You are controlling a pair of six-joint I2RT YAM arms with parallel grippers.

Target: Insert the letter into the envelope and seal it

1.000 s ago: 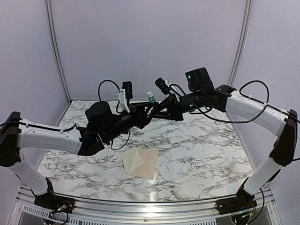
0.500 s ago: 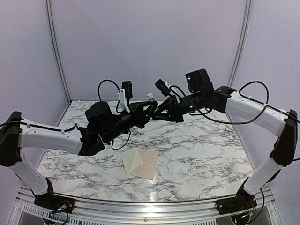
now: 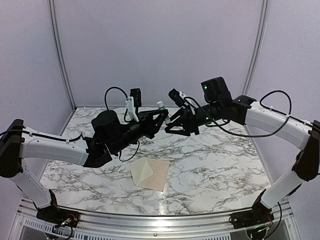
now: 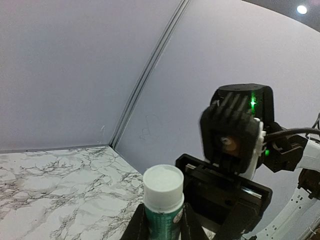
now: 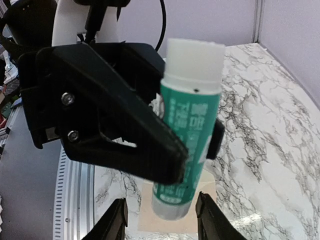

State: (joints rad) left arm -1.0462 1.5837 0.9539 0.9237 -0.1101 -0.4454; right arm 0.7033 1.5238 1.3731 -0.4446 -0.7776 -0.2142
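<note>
My left gripper [image 3: 161,116] is shut on a green glue stick with a white cap [image 3: 160,105] and holds it high above the table. The left wrist view shows the stick [image 4: 163,200] clamped between the fingers. My right gripper [image 3: 171,127] is open just right of it. In the right wrist view its fingertips [image 5: 114,220] flank the stick's lower end [image 5: 187,125] without touching. The cream envelope [image 3: 142,173] with triangular fold lines lies on the marble, and a flat peach part [image 3: 159,174], apparently the letter, lies against its right side. How the two overlap is unclear.
The marble table [image 3: 215,165] is walled by pale panels at the back and sides. A metal rail [image 3: 160,220] runs along the near edge. The right wrist camera block [image 4: 235,125] sits close in front of the left gripper.
My right gripper has dropped a little and now sits lower beside the glue stick. The left gripper still holds the stick and has not moved. The papers have not moved.
</note>
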